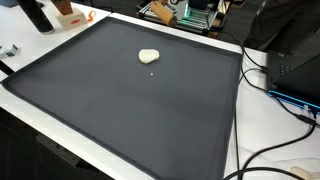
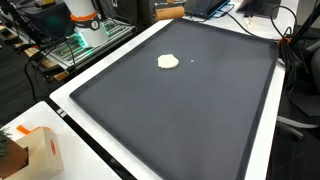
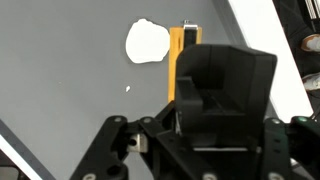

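1. Gripper (image 3: 218, 90): black, seen only in the wrist view, where it fills the lower half above the mat. The claw is pinching something.
2. Yellow bar (image 3: 177, 62): narrow and upright in the wrist view, rising from the front of the gripper. It is above the mat rather than lying on it. It is gripped.
3. White lump (image 1: 149, 56) (image 2: 168, 62) (image 3: 147, 42): small and rounded, lying on the mat toward its far edge in both exterior views, apart from every border.
4. White speck (image 3: 127, 88): on the mat, near the lump.
5. Mat (image 1: 120, 115) (image 2: 180, 125): dark grey, with a raised rim.
6. Table (image 1: 255, 120): white, showing around the mat's rim.
7. Cables (image 1: 280, 85): black, off the mat beside one edge.
8. Box (image 2: 40, 152): orange and white, off the mat by a near corner.
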